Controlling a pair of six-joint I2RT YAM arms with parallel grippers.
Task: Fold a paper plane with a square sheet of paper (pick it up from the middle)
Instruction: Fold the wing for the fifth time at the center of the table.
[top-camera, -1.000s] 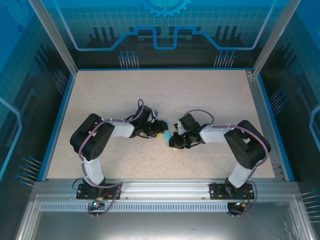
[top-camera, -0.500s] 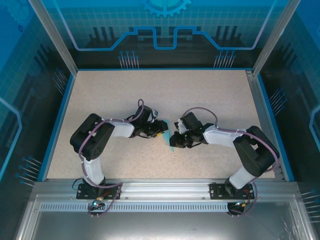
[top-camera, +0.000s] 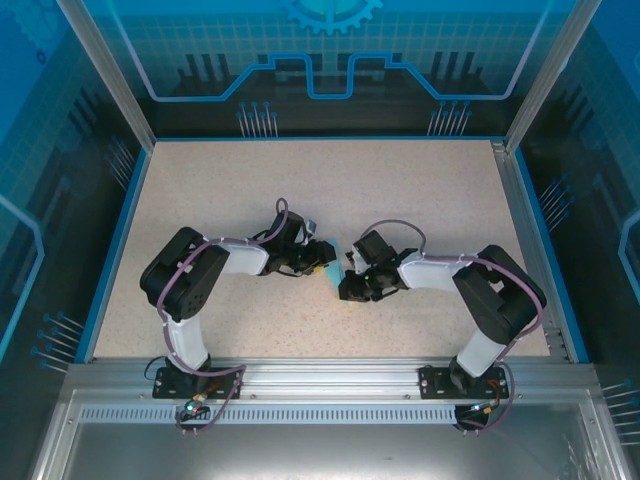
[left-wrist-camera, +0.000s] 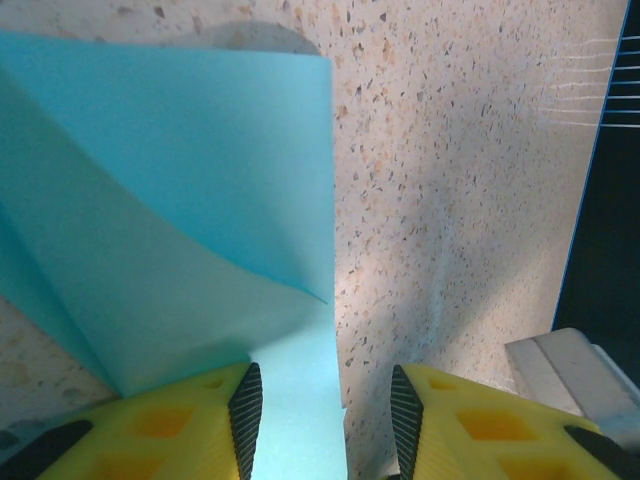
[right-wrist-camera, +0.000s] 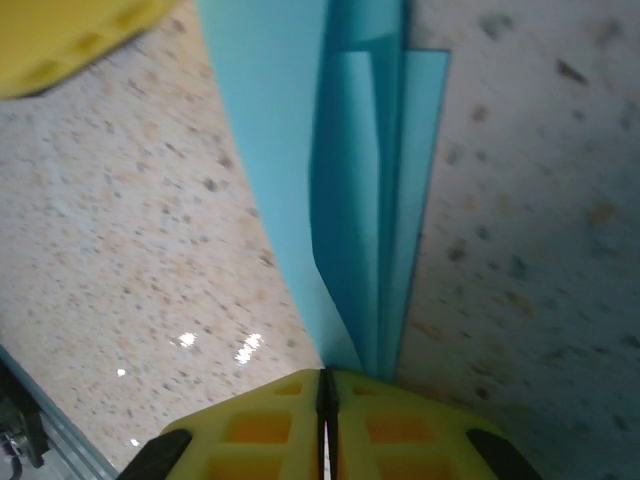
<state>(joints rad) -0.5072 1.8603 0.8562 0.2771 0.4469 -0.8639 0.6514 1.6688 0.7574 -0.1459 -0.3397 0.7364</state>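
Observation:
The light-blue sheet of paper (top-camera: 336, 272), folded into several layers, lies mid-table between my two grippers. In the left wrist view the paper (left-wrist-camera: 170, 200) shows a diagonal fold. A strip of it runs under my left gripper (left-wrist-camera: 322, 430), whose jaws stand apart, one yellow finger (left-wrist-camera: 150, 425) resting over the paper. My right gripper (right-wrist-camera: 323, 385) is shut, and the stacked edges of the paper (right-wrist-camera: 350, 200) rise from its tips. From above, the left gripper (top-camera: 322, 270) and the right gripper (top-camera: 347, 283) nearly touch.
The speckled beige tabletop (top-camera: 300, 190) is bordered by a blue rim (top-camera: 115, 240) and aluminium posts. A yellow finger of the left gripper (right-wrist-camera: 70, 40) shows at the top left of the right wrist view.
The right arm's elbow swung out to the right and came back, while its gripper stayed at the paper. The left arm has not moved.

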